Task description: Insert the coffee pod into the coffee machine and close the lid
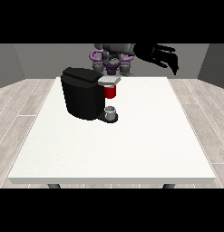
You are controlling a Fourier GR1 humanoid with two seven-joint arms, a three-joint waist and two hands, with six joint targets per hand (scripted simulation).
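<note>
A black coffee machine (81, 93) stands on the white table (131, 136) left of centre. Its grey lid (109, 80) lies flat over a red holder (110, 92) at the machine's front. Below, a small grey cup (111, 111) rests on the machine's base. I cannot pick out a separate coffee pod. The hand at the view's right (164, 56) hovers high above the table's far right part, fingers spread and relaxed, holding nothing, well apart from the machine. No hand shows at the view's left.
The robot's torso (112, 59) stands behind the far table edge. Wooden floor surrounds the table on all sides.
</note>
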